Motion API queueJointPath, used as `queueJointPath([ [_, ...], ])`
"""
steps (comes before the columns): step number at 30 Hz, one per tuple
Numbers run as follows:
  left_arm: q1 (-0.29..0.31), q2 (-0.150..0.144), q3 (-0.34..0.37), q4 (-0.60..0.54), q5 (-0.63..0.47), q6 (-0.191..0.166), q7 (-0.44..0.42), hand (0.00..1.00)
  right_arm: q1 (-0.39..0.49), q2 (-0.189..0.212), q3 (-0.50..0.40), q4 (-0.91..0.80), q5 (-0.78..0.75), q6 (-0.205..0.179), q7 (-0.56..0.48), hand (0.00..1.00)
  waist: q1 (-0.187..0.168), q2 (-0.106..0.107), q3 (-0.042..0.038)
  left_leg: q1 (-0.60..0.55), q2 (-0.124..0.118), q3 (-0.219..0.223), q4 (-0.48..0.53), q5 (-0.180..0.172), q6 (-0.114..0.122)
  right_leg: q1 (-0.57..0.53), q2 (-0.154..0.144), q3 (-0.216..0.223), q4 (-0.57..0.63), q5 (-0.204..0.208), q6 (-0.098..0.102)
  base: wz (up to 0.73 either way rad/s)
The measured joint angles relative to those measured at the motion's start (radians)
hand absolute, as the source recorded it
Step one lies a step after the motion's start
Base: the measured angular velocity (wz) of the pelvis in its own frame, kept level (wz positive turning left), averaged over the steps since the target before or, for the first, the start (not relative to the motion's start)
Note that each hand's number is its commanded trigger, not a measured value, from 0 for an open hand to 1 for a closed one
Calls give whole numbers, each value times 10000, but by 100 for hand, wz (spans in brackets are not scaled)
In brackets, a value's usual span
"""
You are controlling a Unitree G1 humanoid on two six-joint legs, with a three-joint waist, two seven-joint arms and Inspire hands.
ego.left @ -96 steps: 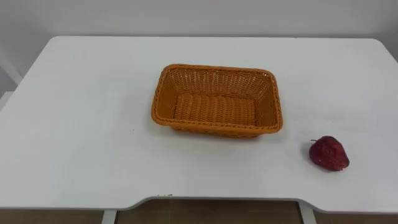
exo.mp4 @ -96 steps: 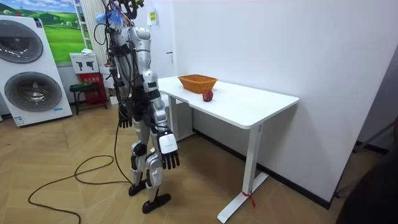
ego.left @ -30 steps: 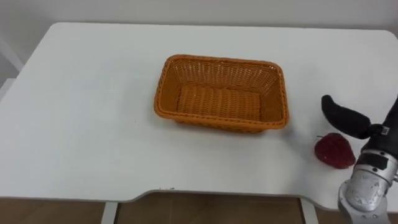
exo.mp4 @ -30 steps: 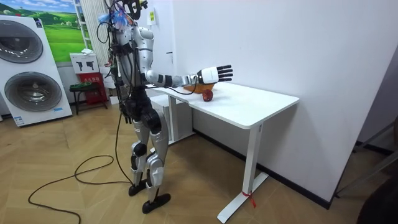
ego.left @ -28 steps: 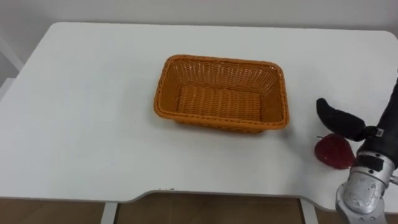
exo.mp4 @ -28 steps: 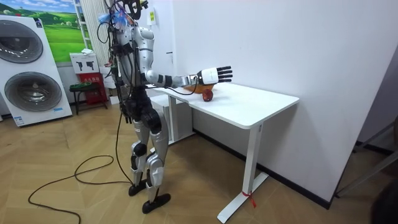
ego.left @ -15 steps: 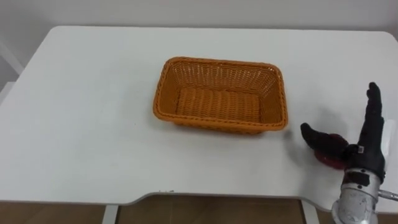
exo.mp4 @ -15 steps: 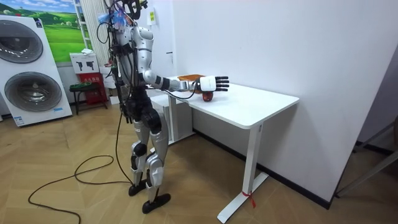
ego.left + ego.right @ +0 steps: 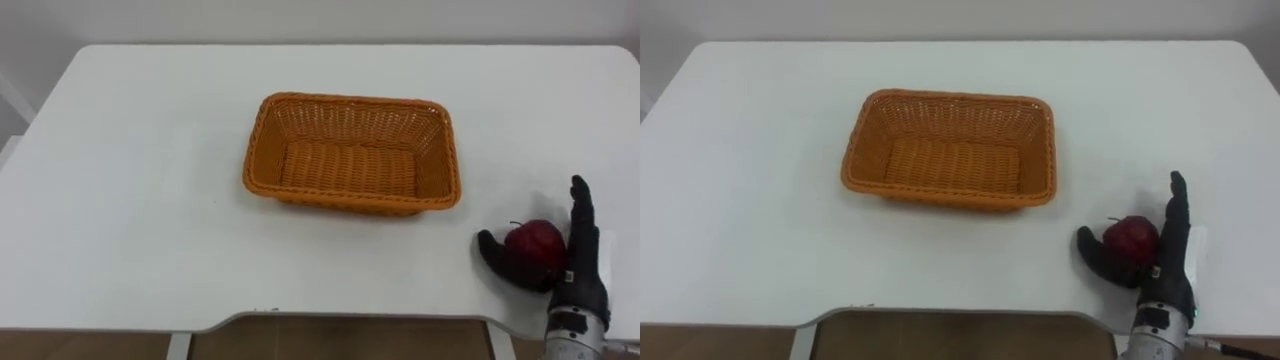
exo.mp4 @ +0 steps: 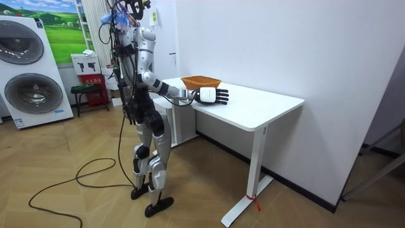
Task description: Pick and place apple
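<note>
White table (image 9: 130, 200) noted, with orange wicker basket (image 9: 350, 100) near its middle. Red apple (image 9: 540, 240) found to the right of basket, well apart from it, near front edge. Eye views: right hand (image 9: 578, 262) spread open about apple, fingers straight, thumb wide, nothing clasped. Room view: apple hidden behind that hand; robot standing at table's long front side; left hand (image 10: 126, 118) low at hip.
</note>
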Motion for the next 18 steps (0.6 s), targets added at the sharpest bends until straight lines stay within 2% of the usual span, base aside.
queueJointPath([
  [2, 46, 2, -8, 34, -143, -2, 22, 0, -79, 48, -8, 515, -140, -275, -38, 100, -61, -56, 11, 115, -2, -17, -1, -1, 0, 158, 4, 0, -20, 8, 2, 4],
  [8, 266, 2, 8, 133, -161, -21, 111, 0, -170, 24, -445, 1120, -980, -604, -220, 100, -212, -117, 12, 202, 9, -58, -23, -9, -1, 324, 13, -50, -34, 24, 10, 2],
  [16, 325, 2, -2, 142, -161, -68, 135, 0, -305, -20, -802, 1336, -1492, -598, -715, 100, -196, -17, -43, 189, 41, -162, 25, -33, -52, 362, 95, -130, -165, 85, -29, 2],
  [18, 313, 2, -1, 175, -165, -115, 171, 0, -382, -23, -803, 1339, -1500, -574, -811, 100, -186, 7, -35, 188, 39, -131, 7, -29, -69, 350, 114, -120, -167, 88, -34, -2],
])
